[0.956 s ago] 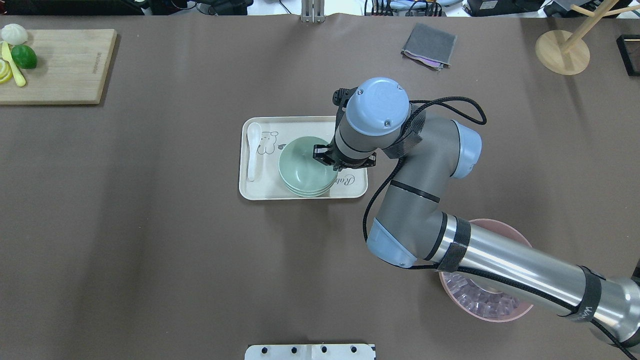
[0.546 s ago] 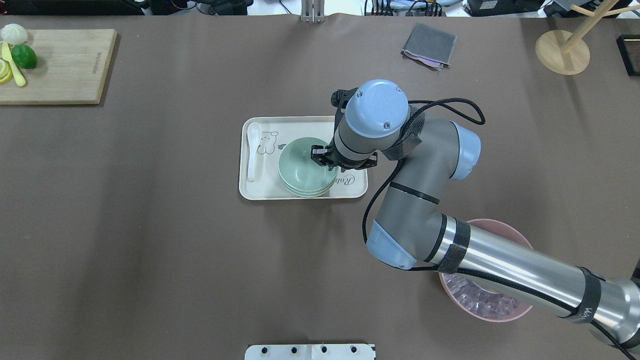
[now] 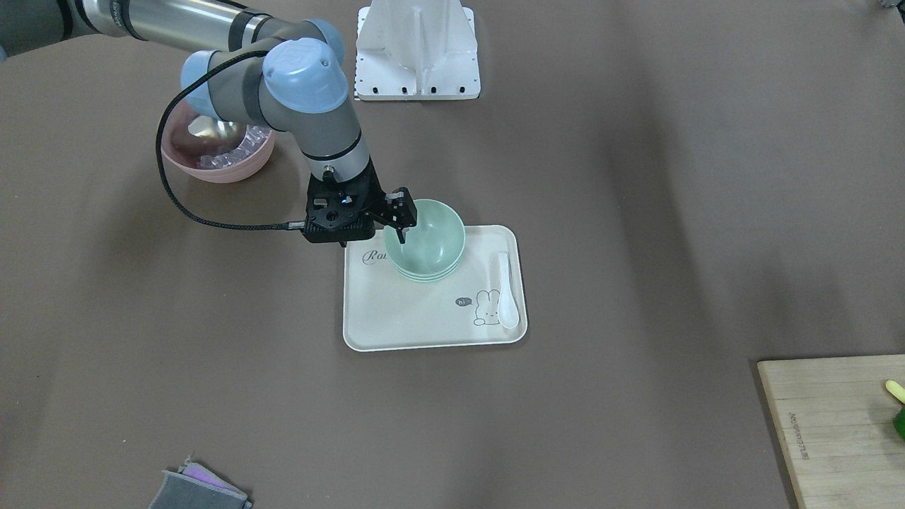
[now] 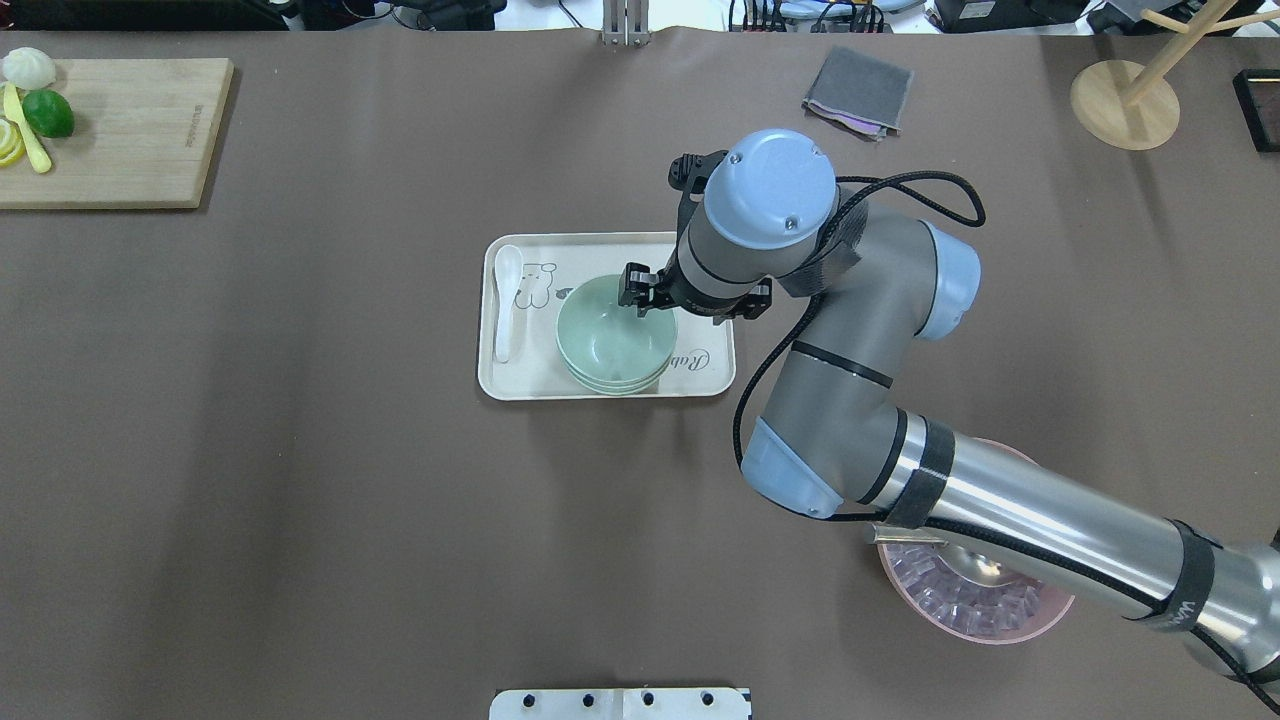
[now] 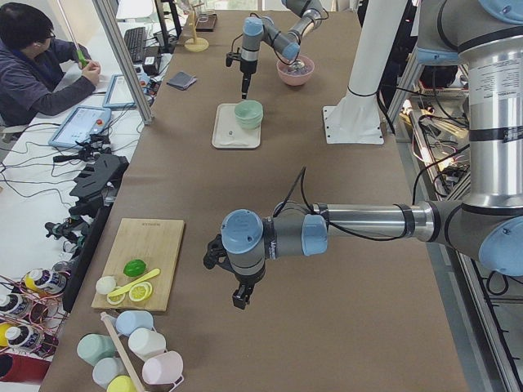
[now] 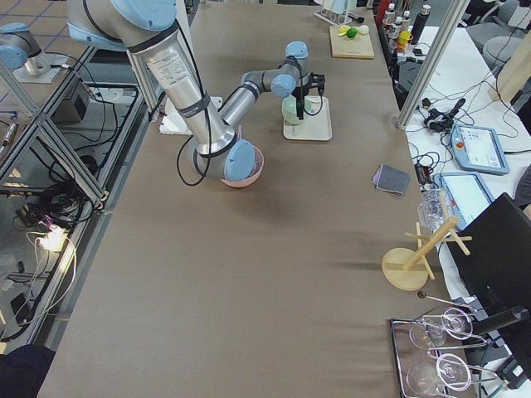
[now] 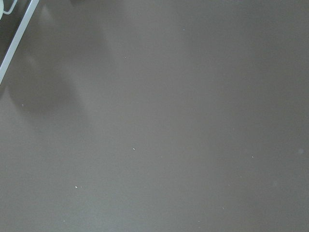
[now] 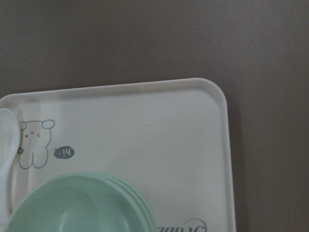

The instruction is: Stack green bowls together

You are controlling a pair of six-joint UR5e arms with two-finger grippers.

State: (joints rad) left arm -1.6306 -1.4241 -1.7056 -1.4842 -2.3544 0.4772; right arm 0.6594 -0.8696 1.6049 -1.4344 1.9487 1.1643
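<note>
Three pale green bowls (image 4: 612,345) sit nested in one stack on the cream tray (image 4: 600,243), also seen from the front (image 3: 424,244) and low in the right wrist view (image 8: 82,205). My right gripper (image 4: 640,297) hangs open just above the stack's far right rim (image 3: 400,220), holding nothing. My left gripper (image 5: 239,296) hovers over bare table far from the tray. It shows only in the exterior left view, so I cannot tell whether it is open or shut.
A white spoon (image 4: 507,300) lies on the tray's left side. A pink bowl of ice cubes (image 4: 975,605) sits under the right arm. A cutting board with fruit (image 4: 120,130), a grey cloth (image 4: 860,90) and a wooden stand (image 4: 1125,100) stand at the far edge.
My right gripper has lifted off the top bowl's rim and drawn slightly toward the far side. The bowl stack has stayed in place.
</note>
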